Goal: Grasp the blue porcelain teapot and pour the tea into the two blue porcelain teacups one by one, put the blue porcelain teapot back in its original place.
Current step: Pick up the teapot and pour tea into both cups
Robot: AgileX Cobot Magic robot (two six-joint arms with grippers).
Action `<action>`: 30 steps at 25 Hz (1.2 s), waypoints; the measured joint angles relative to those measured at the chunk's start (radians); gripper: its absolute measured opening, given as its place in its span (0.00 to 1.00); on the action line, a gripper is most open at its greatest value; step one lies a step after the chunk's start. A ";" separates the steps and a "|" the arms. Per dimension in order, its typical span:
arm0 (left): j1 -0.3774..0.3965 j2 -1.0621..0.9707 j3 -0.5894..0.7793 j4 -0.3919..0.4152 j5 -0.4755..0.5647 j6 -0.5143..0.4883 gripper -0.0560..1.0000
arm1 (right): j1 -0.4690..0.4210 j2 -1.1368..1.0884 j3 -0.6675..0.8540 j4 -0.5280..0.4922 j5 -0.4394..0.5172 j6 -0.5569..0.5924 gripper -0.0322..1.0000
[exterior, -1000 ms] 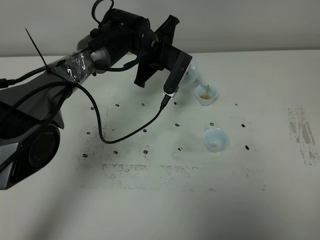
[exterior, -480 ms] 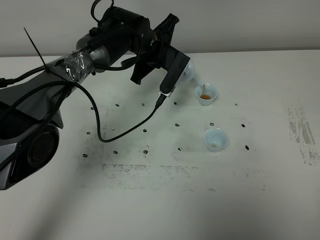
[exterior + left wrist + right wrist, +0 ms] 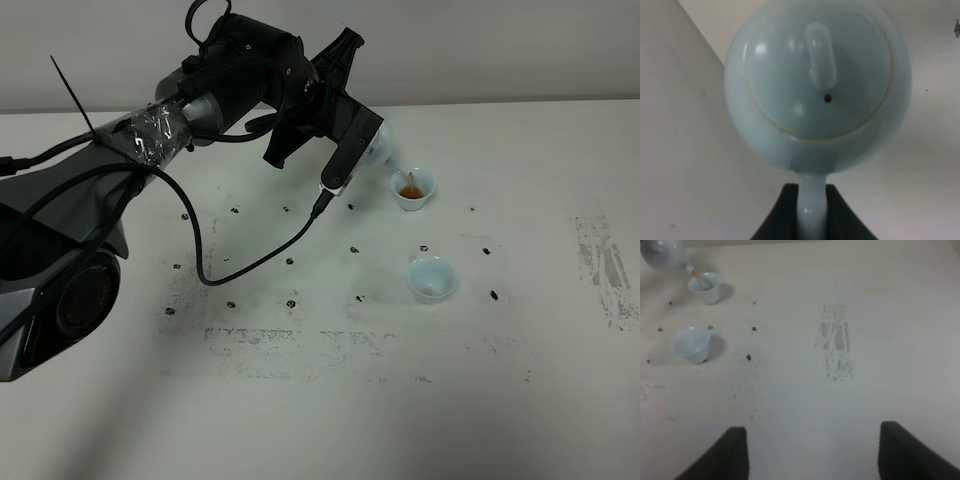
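Tea has climbed in the far cup [image 3: 412,188] over the last second, and the left arm's wrist has shifted slightly. Nearest me, the near cup [image 3: 432,278] stands alone and empty. Just past it, the far cup takes a thin stream from the pot [image 3: 381,150]. The pot hangs tipped above and beside it, spout down toward the cup. Its handle runs back into the left pincer [image 3: 809,220], which is pressed tight on it. So the pot's long axis runs from pincer to cup, and levelling it looks like the coming move. The right pincer [image 3: 812,435] hangs spread and empty, well off to the side. The table [image 3: 330,400] is white and flat, speckled with black marks, with a scuffed patch [image 3: 605,265] at the right. A plain pale wall [image 3: 480,50] closes the back.
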 joint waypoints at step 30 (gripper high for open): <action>0.000 0.000 0.000 0.033 -0.025 0.000 0.10 | 0.000 0.000 0.000 0.000 0.000 0.000 0.55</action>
